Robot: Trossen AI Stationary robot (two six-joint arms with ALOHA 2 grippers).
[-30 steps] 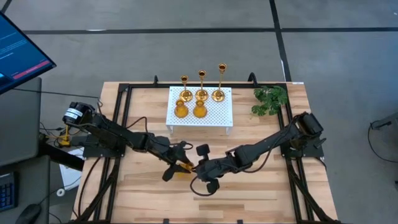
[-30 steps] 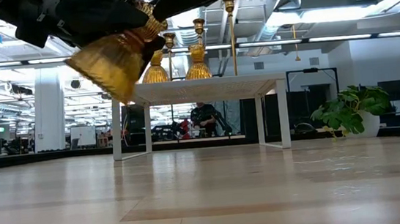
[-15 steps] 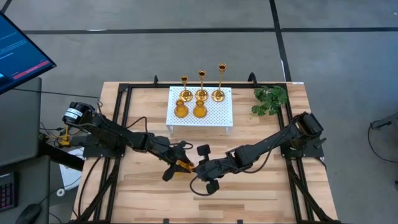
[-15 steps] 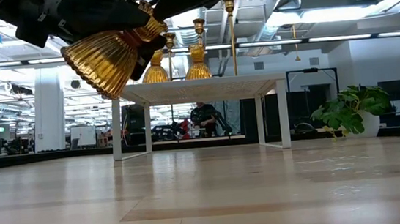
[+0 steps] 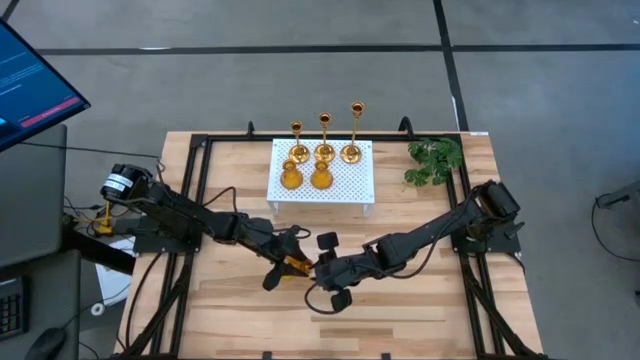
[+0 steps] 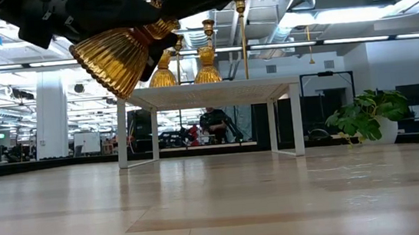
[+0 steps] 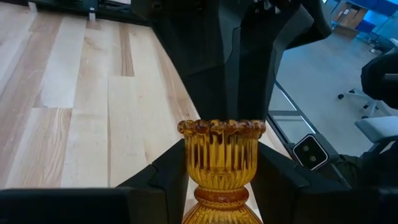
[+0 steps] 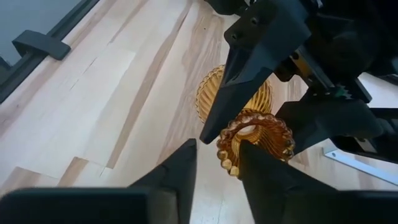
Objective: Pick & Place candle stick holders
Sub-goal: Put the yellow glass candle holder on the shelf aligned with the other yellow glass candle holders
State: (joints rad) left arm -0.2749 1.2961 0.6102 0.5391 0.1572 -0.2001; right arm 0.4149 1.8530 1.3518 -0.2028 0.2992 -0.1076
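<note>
Since the earlier low-view pictures, the held candle stick holder (image 6: 122, 52) is being shown tipped a little differently, its ribbed flared base swung slightly up; in the high view both arms are being seen almost where they were.

Held holder (image 5: 296, 266): being carried clear of the worktop (image 5: 420, 310) at mid-table, between the two grippers. Long axis tilted, flared base down toward the near-left, beaded cup end toward the right arm.

Left gripper (image 7: 221, 186): jaws are being kept clamped on the holder's waist, one finger each side.

Right gripper (image 8: 217, 152): jaws are being held apart, just at the beaded rim (image 8: 258, 140), the cup lying dead ahead of the gap. Judged a handover being set up; the right jaws are being lined along the holder's axis, and whether they touch the rim cannot be told.

Surroundings: a white perforated stand (image 5: 322, 176) at 12 o'clock from the grippers is carrying five other holders (image 5: 324, 152), three tall-stemmed at the back, two squat in front. A green plant sprig (image 5: 434, 160) is lying at about 2 o'clock, well apart.

Obstruction: the left fingers (image 8: 249, 43) are crowding the waist, leaving mainly the cup end free.
</note>
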